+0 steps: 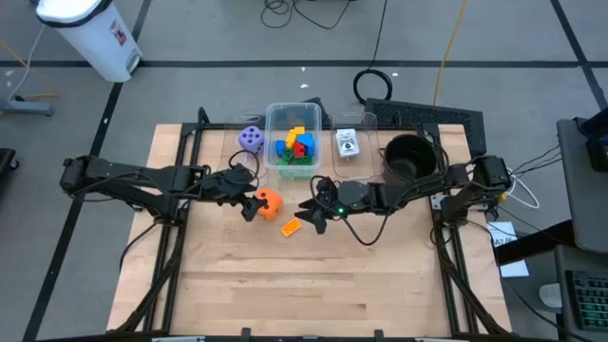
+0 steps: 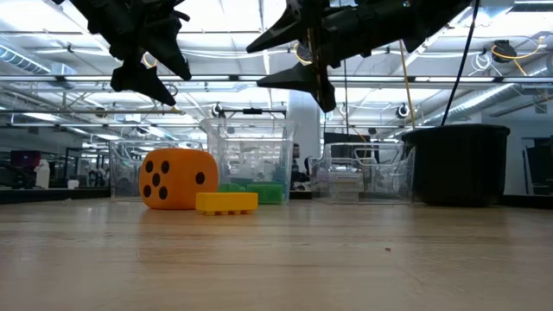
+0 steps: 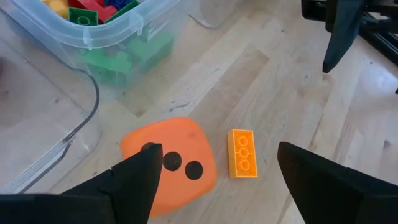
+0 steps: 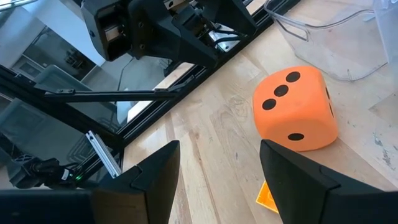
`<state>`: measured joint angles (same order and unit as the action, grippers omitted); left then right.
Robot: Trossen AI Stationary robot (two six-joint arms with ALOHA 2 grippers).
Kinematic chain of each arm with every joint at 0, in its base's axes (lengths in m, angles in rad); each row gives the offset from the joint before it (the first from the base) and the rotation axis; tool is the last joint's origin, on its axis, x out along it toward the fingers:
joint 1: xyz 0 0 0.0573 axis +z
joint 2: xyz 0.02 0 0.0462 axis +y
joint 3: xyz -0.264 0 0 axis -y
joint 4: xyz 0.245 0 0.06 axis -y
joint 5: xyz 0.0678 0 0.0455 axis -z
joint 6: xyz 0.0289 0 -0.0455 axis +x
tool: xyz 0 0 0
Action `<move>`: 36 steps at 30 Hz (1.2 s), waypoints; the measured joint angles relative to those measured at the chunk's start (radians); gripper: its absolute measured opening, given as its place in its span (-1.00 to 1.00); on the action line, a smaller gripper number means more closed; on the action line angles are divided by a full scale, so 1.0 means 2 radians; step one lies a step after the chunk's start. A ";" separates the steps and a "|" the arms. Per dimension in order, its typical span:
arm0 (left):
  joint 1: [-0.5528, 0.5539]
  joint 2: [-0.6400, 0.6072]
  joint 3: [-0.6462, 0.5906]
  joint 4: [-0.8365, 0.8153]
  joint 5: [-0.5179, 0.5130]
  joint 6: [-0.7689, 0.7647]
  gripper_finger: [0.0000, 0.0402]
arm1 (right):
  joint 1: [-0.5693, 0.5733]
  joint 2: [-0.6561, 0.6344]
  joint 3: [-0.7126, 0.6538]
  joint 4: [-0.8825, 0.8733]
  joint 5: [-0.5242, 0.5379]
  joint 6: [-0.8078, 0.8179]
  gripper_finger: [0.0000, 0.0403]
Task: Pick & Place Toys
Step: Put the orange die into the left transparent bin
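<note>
Two open grippers, left gripper (image 1: 253, 206) and right gripper (image 1: 311, 215), hover empty over the orange die (image 1: 269, 201) and yellow brick (image 1: 291, 227) before the tub (image 1: 293, 141); line up before lowering, fingers either side.

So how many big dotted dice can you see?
2. The orange die sits on the table beside the yellow block. The purple die sits farther back, left of the clear tub. None look hidden.

Two matte black jointed arms, left end effector (image 1: 253, 204) and right end effector (image 1: 312, 216) with tapered black fingers, black cables, green indicator light near right wrist
</note>
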<state>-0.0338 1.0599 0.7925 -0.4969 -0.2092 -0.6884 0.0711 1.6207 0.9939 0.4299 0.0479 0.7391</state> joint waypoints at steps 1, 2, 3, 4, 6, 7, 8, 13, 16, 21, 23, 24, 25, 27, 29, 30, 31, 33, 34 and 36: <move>0.000 0.000 0.000 0.000 0.000 0.000 0.62 | 0.000 0.000 0.000 -0.001 0.000 0.000 0.07; 0.000 0.000 0.000 0.000 0.000 0.001 0.62 | 0.000 0.000 0.000 -0.001 0.000 0.000 0.07; 0.000 0.000 0.000 0.000 0.000 0.001 0.62 | 0.000 0.000 0.000 -0.002 0.000 0.000 0.07; 0.000 0.000 0.000 0.000 0.000 0.001 0.62 | 0.000 0.000 0.000 -0.002 0.000 0.000 0.07; 0.000 0.000 0.000 0.000 0.000 0.002 0.62 | 0.000 0.000 0.000 -0.002 0.000 0.000 0.07; 0.000 0.000 0.000 0.000 0.000 0.002 0.62 | 0.000 0.000 0.000 -0.002 0.000 0.000 0.07; 0.000 0.000 0.000 0.000 0.000 0.002 0.62 | 0.000 0.000 0.000 -0.002 0.000 0.000 0.07; 0.000 0.000 0.000 0.000 0.000 0.002 0.63 | 0.000 0.000 0.000 -0.003 0.000 0.000 0.07; 0.000 0.000 0.000 0.000 -0.003 0.003 0.63 | 0.000 0.000 0.000 -0.003 0.000 0.000 0.07; 0.000 0.001 0.000 0.000 -0.015 0.001 0.63 | 0.000 0.000 0.000 -0.003 0.001 0.000 0.07; -0.001 0.009 0.000 0.000 -0.018 -0.001 0.66 | 0.000 0.000 0.000 -0.003 0.001 0.000 0.07; 0.000 0.014 0.000 -0.001 -0.019 -0.003 0.68 | 0.000 0.000 0.000 -0.003 0.001 0.000 0.07; -0.001 0.019 0.000 -0.005 -0.018 -0.006 0.71 | 0.000 0.000 0.000 -0.003 0.001 0.000 0.07; -0.005 0.034 0.000 -0.004 -0.019 -0.008 0.77 | 0.000 0.000 0.000 -0.005 0.001 0.000 0.07; -0.009 0.054 0.000 -0.003 -0.019 -0.008 0.84 | 0.000 0.000 0.000 -0.009 0.000 0.000 0.07; -0.011 0.062 -0.001 -0.006 -0.018 -0.008 0.88 | 0.000 0.000 0.000 -0.009 0.000 0.000 0.07; -0.013 0.071 -0.001 -0.004 -0.018 -0.009 0.92 | 0.001 0.000 0.000 -0.009 0.000 0.000 0.07; -0.016 0.085 0.000 0.003 -0.014 -0.012 0.97 | 0.001 0.000 0.000 -0.010 0.000 0.000 0.07; -0.018 0.091 0.000 0.000 -0.013 -0.012 0.98 | 0.001 0.000 0.000 -0.010 0.000 0.000 0.07; -0.020 0.102 -0.001 0.002 -0.013 -0.013 0.97 | 0.001 0.000 0.000 -0.012 0.000 0.000 0.07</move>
<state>-0.0735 1.2639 0.7914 -0.4925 -0.2359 -0.7137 0.0732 1.6211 0.9947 0.4055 0.0479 0.7395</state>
